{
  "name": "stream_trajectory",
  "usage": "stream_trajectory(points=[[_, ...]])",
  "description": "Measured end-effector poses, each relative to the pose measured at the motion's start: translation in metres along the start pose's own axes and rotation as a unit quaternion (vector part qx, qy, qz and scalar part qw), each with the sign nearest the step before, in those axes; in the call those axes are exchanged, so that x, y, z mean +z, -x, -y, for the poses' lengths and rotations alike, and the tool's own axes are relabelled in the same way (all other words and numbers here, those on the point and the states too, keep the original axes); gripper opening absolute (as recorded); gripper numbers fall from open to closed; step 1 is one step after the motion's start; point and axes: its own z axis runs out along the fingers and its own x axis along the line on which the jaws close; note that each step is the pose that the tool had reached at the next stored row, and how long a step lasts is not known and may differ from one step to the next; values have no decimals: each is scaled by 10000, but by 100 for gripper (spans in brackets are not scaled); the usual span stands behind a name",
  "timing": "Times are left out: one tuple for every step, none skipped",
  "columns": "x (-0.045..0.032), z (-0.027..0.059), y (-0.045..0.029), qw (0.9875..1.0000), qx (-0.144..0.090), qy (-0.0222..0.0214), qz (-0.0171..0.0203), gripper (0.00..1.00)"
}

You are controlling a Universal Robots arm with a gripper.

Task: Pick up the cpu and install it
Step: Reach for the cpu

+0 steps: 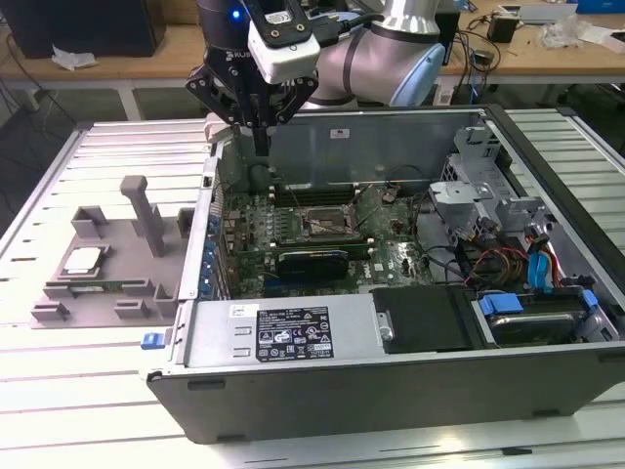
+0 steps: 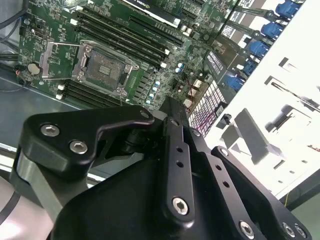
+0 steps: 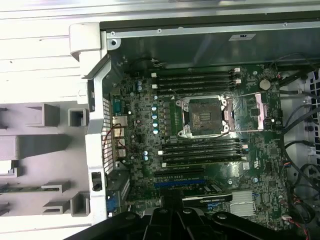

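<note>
**Exterior view:** The gripper [image 1: 262,147], fingers pressed together and holding nothing, hangs over the rear corner of the open computer case [image 1: 391,376] at the exterior view's left, with clear air beneath it. The cpu [image 1: 83,260] lies flat on the grey holder [image 1: 59,313] outside the case, well apart from the gripper. A white label [image 1: 293,334] carries print too small to read.

**Second wrist view:** The socket [image 2: 102,67] shows its dark centre beyond the gripper's black links.

**First wrist view:** The socket sits between rows of memory slots [image 3: 195,77], well inside the case walls.
</note>
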Motion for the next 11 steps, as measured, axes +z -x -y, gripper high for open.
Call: stream_trajectory(points=[[0, 0, -5, 10000, 1, 0, 1, 11], [0, 1, -14, 10000, 1, 0, 0, 11], [-2, 3, -40, 10000, 1, -1, 0, 11], [-2, 5, -68, 10000, 1, -1, 0, 11], [-2, 7, -95, 10000, 1, 0, 0, 11], [-4, 10, -134, 10000, 0, 0, 0, 11], [-4, 12, -155, 10000, 0, 0, 0, 11], [-5, 13, -182, 10000, 0, 0, 0, 11], [-6, 15, -203, 10000, 1, 0, 0, 11], [-6, 16, -215, 10000, 1, 0, 0, 11], [-6, 18, -243, 10000, 1, 0, 0, 11]])
